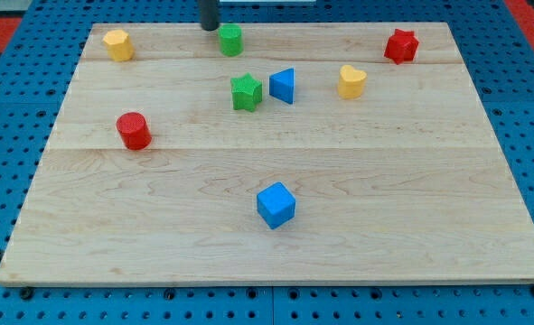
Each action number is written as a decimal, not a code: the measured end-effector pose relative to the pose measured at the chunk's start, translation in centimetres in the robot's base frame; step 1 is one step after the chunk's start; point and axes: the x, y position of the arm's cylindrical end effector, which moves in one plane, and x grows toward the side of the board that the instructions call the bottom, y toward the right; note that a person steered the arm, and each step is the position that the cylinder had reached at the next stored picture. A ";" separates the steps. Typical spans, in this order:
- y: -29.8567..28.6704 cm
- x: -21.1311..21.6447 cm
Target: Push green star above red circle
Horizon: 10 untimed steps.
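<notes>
The green star [246, 92] lies in the upper middle of the wooden board [158, 226], touching or nearly touching the blue triangle [283, 86] on its right. The red circle [134, 130] stands at the view's left, lower than the star and well to its left. My tip [210, 27] is at the board's top edge, just left of the green circle [230, 40], above and a little left of the green star and apart from it.
A yellow hexagon-like block [117, 43] sits at the top left. A red star [400, 45] is at the top right. A yellow heart [351, 81] lies right of the blue triangle. A blue cube [276, 204] lies in the lower middle.
</notes>
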 end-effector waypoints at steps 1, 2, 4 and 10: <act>0.1 1.2; 3.7 3.3; 4.5 4.0; 3.9 10.6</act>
